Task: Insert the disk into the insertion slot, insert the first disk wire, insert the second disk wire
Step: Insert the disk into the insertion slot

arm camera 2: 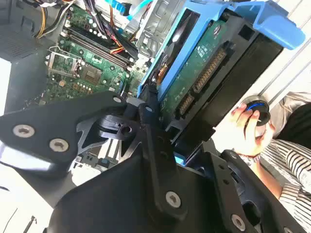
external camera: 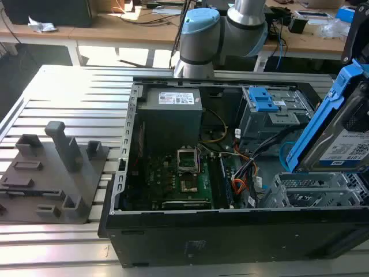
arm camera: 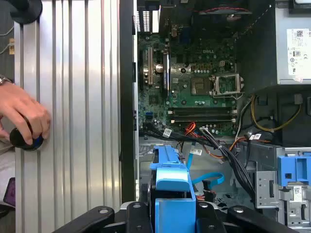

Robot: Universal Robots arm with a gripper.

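My gripper [arm camera: 171, 216] is shut on the disk [external camera: 346, 135], a metal drive with a white label in a bright blue frame. In the exterior view the disk hangs tilted above the case's right end, just over the insertion slot [external camera: 311, 187], a silver perforated cage. The second wrist view shows the disk [arm camera 2: 204, 73] with its circuit-board side up between my black fingers [arm camera 2: 148, 114]. The second disk wire [arm camera: 209, 178], a thin light blue cable, loops inside the case beside the cage. I cannot pick out the first disk wire within the orange and black bundle [external camera: 242, 182].
The open black case [external camera: 230, 236] lies on a ribbed metal table [external camera: 75, 86]. Inside are a motherboard [external camera: 179, 179], a power supply [external camera: 170, 118] and a grey cage with a blue clip [external camera: 265, 104]. A grey pegged fixture [external camera: 52, 173] stands at the exterior view's left. A person's hand [arm camera: 24, 119] rests on a black knob.
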